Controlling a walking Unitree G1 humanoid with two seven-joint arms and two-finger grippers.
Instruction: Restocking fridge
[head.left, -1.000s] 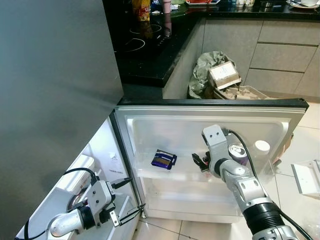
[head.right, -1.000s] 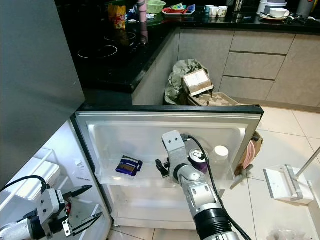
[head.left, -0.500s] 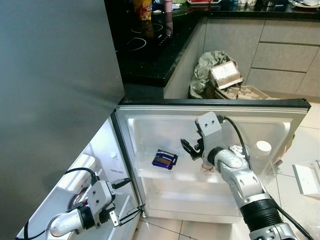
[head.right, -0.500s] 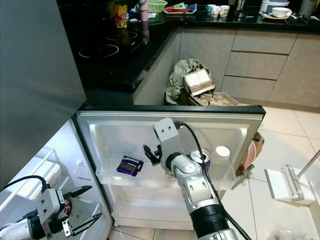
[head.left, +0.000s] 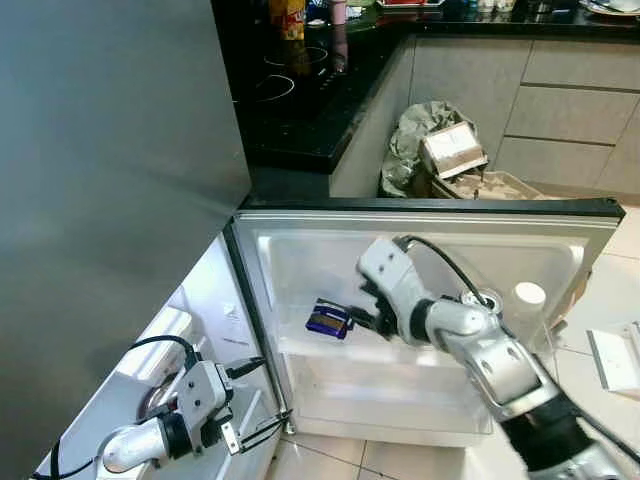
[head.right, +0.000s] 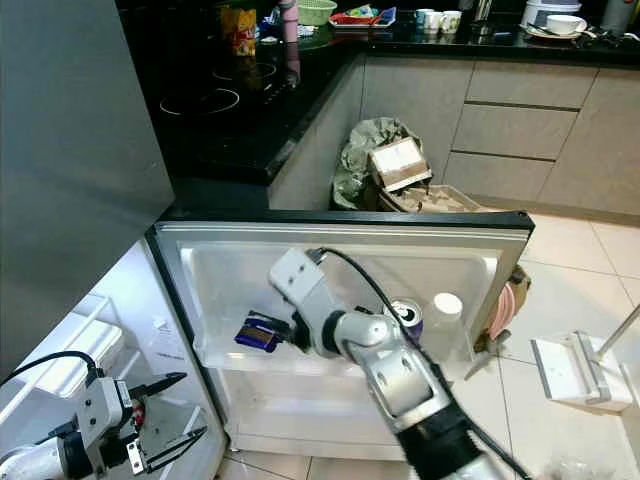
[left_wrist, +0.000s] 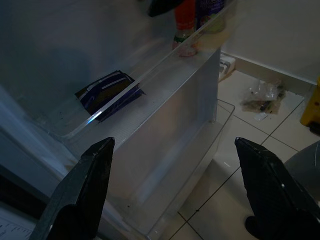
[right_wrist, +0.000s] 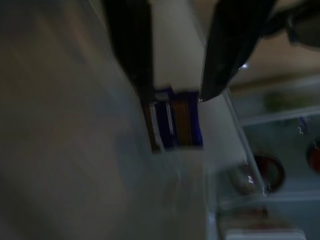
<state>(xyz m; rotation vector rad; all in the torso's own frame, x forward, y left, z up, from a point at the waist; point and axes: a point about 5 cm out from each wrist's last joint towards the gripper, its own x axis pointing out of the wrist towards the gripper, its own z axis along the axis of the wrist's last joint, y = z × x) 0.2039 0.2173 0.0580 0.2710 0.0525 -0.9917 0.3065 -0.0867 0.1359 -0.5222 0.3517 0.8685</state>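
Observation:
The fridge door (head.left: 430, 208) hangs open, and its clear door shelf (head.left: 400, 352) holds a blue packet (head.left: 326, 319), a can (head.left: 482, 300) and a white-capped bottle (head.left: 527, 297). My right gripper (head.left: 364, 314) reaches into the shelf right beside the packet. In the right wrist view its fingers (right_wrist: 144, 75) stand apart, with the packet (right_wrist: 177, 120) just past their tips; that gripper (right_wrist: 175, 95) is open. My left gripper (head.left: 258, 398) hangs low by the fridge's lower compartment, open with nothing in it. The left wrist view looks at the shelf and the packet (left_wrist: 107, 90) from above.
A grey upper fridge door (head.left: 110, 150) stands at my left. Behind the open door are a black cooktop counter (head.left: 290, 90) and rubbish bags with a cardboard box (head.left: 445, 150). A white object (head.right: 565, 365) lies on the tiled floor at the right.
My right gripper has swung left along the door shelf, away from the can and over to the blue packet. The left arm has stayed where it was.

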